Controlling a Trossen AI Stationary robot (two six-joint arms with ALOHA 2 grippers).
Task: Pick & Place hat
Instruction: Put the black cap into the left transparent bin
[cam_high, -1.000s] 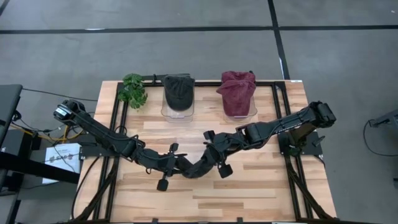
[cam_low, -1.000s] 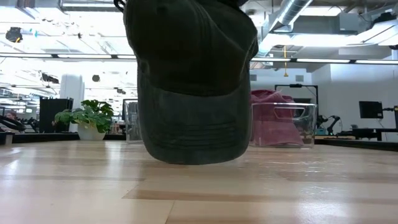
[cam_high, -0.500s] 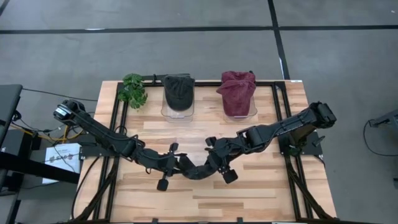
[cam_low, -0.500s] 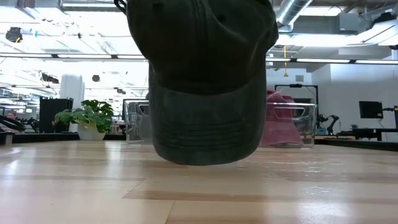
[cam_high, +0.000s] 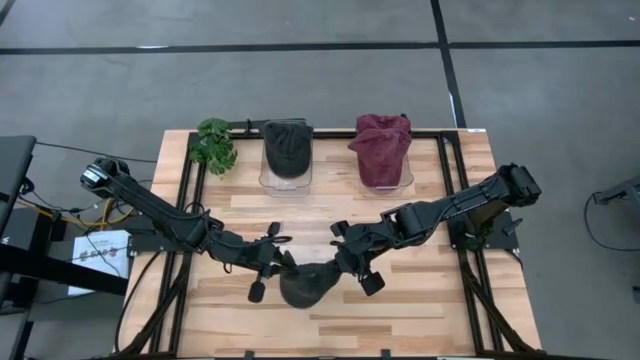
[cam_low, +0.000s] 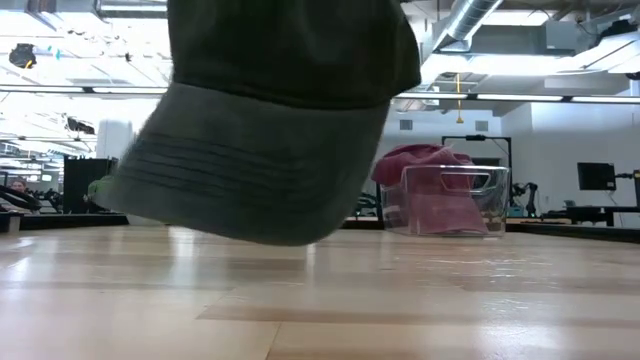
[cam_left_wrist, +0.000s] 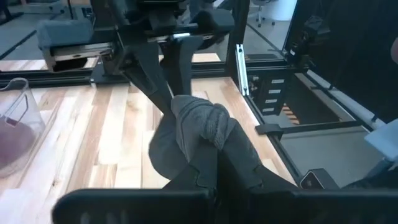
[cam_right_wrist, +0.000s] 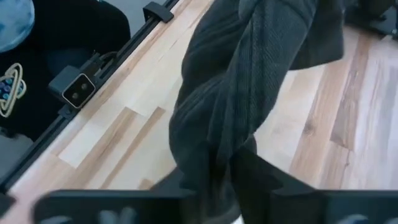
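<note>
The hat has swung toward the table's near edge, both pincers grasping it.

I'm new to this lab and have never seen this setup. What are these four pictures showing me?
Two robot arms work at a wooden table. One picture looks straight down, one looks level across the tabletop, two come from cameras on the wrists. The left claw and right claw both grip a dark cap near the front edge. At the back sit a potted plant, another dark hat and a maroon hat, each hat in a clear bin.
</note>
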